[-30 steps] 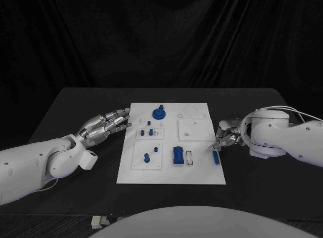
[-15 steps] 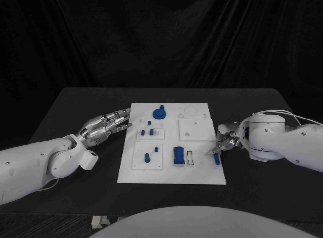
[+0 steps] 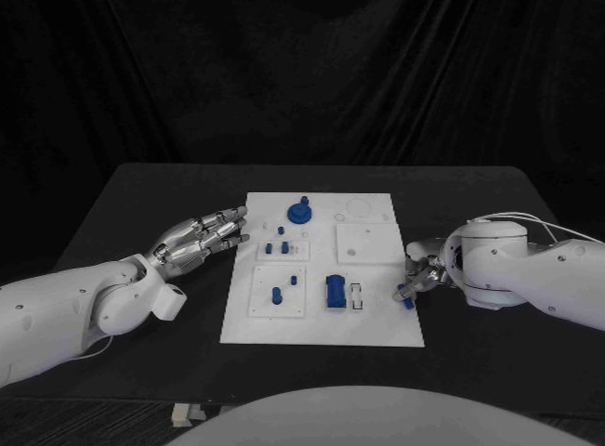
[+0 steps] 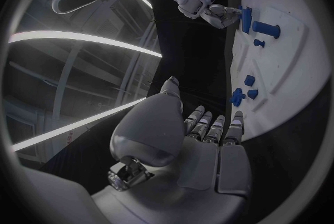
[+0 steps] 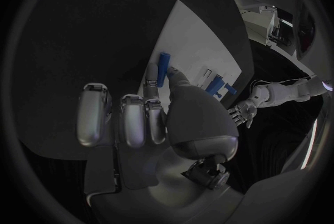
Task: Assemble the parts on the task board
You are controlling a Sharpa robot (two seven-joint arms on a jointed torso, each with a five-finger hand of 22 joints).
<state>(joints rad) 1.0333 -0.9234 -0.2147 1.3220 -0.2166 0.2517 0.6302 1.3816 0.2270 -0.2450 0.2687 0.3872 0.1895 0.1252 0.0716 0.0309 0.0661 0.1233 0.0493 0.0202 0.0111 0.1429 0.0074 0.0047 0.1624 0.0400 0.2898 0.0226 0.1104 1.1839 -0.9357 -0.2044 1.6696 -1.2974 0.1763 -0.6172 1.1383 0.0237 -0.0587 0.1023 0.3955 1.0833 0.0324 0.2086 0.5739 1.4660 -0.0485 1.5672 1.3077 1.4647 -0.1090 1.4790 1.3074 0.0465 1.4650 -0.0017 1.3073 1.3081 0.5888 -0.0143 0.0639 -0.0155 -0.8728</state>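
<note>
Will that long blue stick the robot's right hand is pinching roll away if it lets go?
Probably a little. The blue stick looks long and slim, so lying flat it may roll. It sits by the task board's right edge, so it could slip off. It looks stiff, staying straight in the right hand's pinch.

Task board (image 3: 369, 330) sits mid-table (image 3: 114, 214), left hand (image 3: 202, 238) just off its left edge, right hand (image 3: 423, 271) at its right edge.

white task board (image 3: 376, 330), blue parts (image 3: 335, 290), black table (image 3: 141, 200)
</note>
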